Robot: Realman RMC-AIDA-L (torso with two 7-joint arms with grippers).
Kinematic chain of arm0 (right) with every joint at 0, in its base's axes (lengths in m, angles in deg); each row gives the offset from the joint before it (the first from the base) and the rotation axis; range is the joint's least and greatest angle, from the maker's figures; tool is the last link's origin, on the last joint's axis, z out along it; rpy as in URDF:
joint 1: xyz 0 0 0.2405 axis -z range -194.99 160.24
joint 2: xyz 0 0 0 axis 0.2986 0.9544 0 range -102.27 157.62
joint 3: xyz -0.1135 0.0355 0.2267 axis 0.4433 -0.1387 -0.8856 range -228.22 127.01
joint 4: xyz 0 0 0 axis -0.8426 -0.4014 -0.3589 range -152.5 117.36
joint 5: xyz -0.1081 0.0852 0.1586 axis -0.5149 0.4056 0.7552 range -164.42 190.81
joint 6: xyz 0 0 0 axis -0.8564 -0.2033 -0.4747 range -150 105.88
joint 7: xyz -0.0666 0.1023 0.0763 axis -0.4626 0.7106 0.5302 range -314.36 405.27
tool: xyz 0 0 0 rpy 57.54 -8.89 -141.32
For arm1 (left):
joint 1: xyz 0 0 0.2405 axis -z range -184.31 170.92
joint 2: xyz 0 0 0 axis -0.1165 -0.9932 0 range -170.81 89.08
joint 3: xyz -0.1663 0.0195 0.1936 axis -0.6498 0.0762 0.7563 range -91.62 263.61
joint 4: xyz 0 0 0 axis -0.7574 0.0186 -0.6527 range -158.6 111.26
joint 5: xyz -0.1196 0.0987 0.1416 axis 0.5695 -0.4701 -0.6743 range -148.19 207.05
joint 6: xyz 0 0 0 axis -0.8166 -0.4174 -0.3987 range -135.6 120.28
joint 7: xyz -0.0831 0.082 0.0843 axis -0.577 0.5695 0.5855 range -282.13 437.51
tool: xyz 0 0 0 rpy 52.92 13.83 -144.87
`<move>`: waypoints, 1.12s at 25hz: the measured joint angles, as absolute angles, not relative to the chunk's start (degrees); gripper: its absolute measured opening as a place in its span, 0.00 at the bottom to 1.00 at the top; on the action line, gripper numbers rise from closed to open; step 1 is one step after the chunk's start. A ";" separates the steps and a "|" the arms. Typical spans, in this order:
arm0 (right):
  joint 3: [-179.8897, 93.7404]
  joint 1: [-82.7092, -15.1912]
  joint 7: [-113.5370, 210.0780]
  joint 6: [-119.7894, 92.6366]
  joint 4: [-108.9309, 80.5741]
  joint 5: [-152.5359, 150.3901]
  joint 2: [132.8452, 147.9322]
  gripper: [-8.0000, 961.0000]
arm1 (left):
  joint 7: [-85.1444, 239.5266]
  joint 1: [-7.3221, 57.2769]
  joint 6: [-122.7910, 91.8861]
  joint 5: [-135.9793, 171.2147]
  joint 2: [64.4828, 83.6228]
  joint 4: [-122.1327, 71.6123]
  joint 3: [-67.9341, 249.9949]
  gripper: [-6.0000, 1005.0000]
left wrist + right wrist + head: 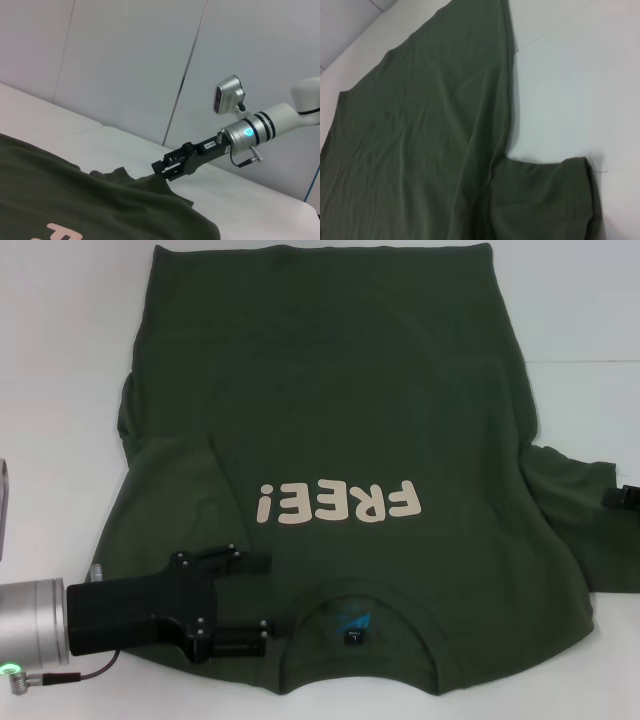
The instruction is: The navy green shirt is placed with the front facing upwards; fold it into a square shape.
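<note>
The navy green shirt (pixel 340 410) lies flat and front up on the white table, its collar toward me and the cream "FREE!" lettering (pixel 335 503) upside down from here. My left gripper (pixel 265 595) is open over the shirt's near left shoulder, beside the collar and the neck label (pixel 355 628). Only the tip of my right gripper (pixel 625 497) shows at the outer edge of the right sleeve (pixel 580 510). In the left wrist view the right gripper (pixel 164 170) touches the sleeve's raised tip. The right wrist view holds the shirt's side (pixel 420 125) and the sleeve (pixel 545 200).
The white table (pixel 60 360) surrounds the shirt, with bare room on the left and far right. A grey metal part (pixel 3 510) stands at the left edge. White wall panels (pixel 125 60) rise behind the table.
</note>
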State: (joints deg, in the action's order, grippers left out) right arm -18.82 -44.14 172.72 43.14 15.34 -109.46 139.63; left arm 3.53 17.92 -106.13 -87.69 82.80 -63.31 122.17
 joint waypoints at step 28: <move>-21.40 -45.68 169.48 43.16 15.71 -108.40 135.70 0.01 | 3.13 17.71 -106.21 -86.79 83.06 -62.49 121.35 0.86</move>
State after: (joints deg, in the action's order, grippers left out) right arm -21.40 -45.68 169.48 43.16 15.71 -108.40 135.70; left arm 3.13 17.71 -106.21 -86.79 83.06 -62.49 121.35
